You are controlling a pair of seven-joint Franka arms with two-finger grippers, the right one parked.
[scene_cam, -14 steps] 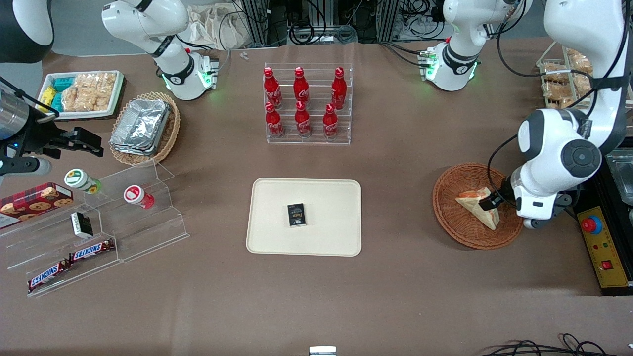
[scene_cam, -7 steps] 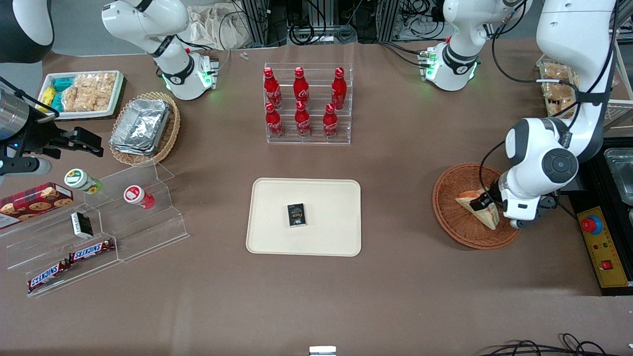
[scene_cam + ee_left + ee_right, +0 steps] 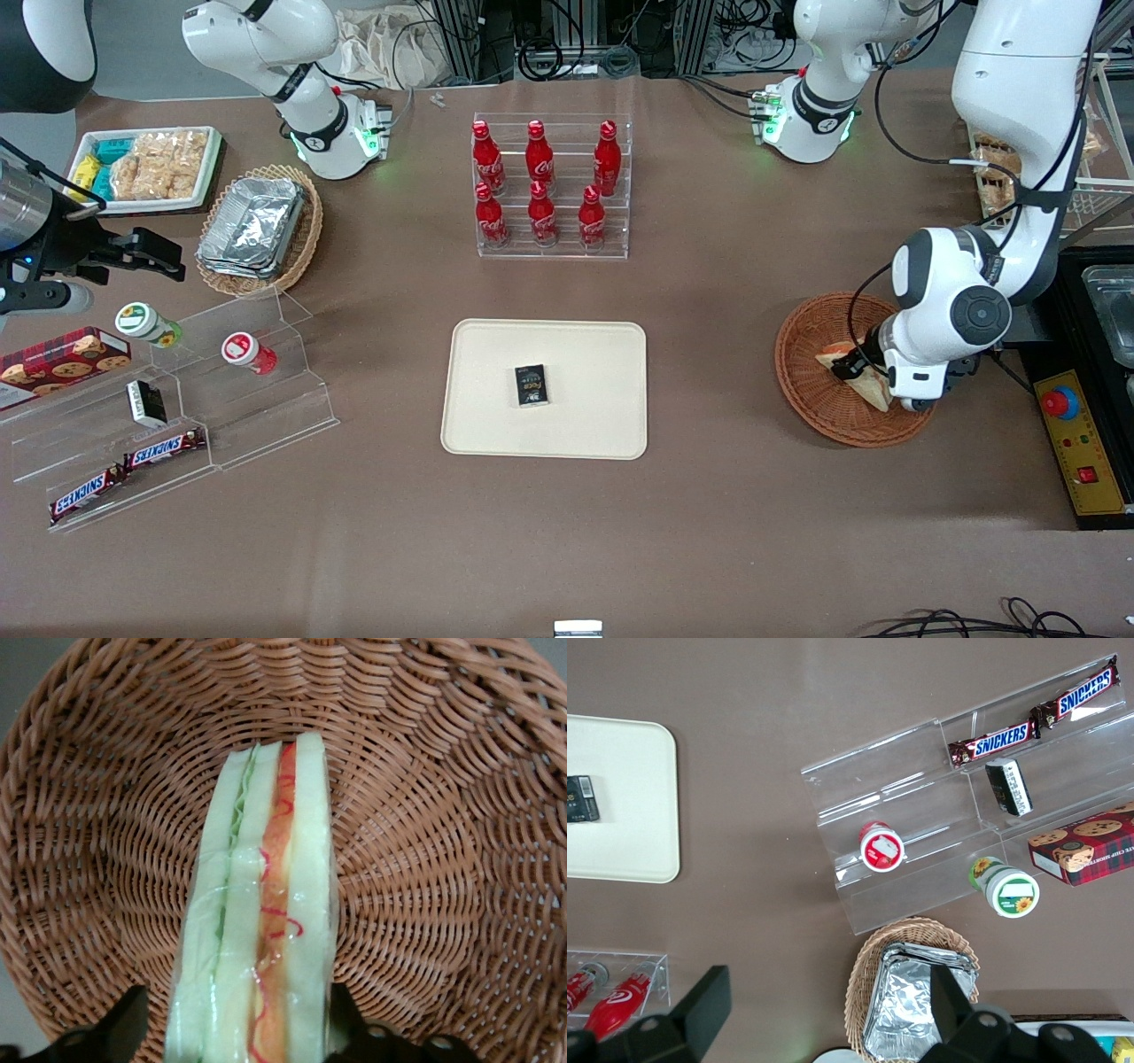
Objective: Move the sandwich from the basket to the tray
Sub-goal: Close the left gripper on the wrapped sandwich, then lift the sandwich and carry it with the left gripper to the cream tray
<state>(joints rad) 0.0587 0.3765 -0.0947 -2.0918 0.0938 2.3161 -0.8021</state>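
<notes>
The sandwich (image 3: 866,386) (image 3: 257,930), a clear-wrapped wedge of white bread with red and green layers, lies in the reddish-brown wicker basket (image 3: 808,390) (image 3: 443,859) toward the working arm's end of the table. My left gripper (image 3: 855,366) (image 3: 237,1028) is down in the basket, open, astride the sandwich. One of its fingers (image 3: 133,1020) stands a little off the bread and the other touches the wrap. The cream tray (image 3: 585,427) (image 3: 620,815) lies mid-table with a small black packet (image 3: 532,385) on it.
A clear rack of red bottles (image 3: 549,186) stands farther from the front camera than the tray. A tan basket of foil containers (image 3: 257,229), a white snack tray (image 3: 151,168) and a clear stepped stand with snacks (image 3: 177,416) sit toward the parked arm's end. A control box (image 3: 1076,443) lies beside the reddish basket.
My left arm's gripper has moved down into the basket, to the sandwich. The sandwich stays in the basket.
</notes>
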